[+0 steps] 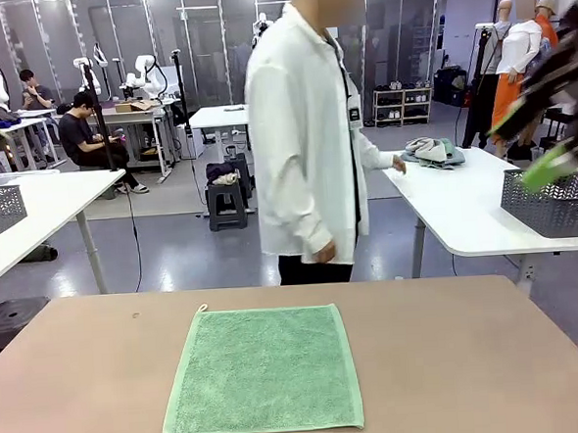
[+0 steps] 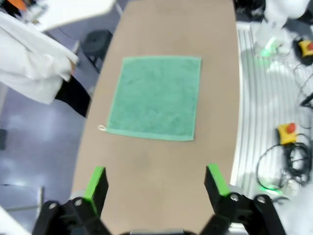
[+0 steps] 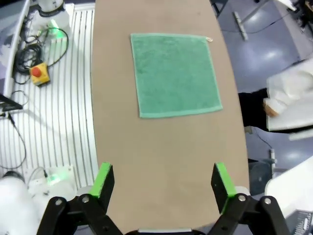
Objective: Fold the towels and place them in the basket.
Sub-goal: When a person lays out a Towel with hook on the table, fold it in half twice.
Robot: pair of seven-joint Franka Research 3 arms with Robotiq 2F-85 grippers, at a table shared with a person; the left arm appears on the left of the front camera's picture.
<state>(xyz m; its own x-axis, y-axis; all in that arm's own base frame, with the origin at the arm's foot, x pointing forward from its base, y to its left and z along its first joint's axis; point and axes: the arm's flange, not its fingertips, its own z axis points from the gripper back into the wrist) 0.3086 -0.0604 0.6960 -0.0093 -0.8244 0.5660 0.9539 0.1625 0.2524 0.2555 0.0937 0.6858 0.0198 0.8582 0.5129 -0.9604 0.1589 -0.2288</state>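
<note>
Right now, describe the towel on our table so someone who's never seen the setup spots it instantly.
Start at the brown table nearest the front camera, in front of the person in white. At its middle lies a mint green towel with a small loop at its far left corner. Unlike the crumpled cloths heaped on the white table behind, it is spread flat.

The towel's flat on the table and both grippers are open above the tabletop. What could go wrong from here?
One: the mint green towel lies flat on the table, so the open left gripper or right gripper may scrape the tabletop or push the cloth instead of pinching an edge. Two: uneven lifts at the corners could skew the fold. Three: the person stands close to the far edge, turned sideways; a far reach might come near them.
</note>
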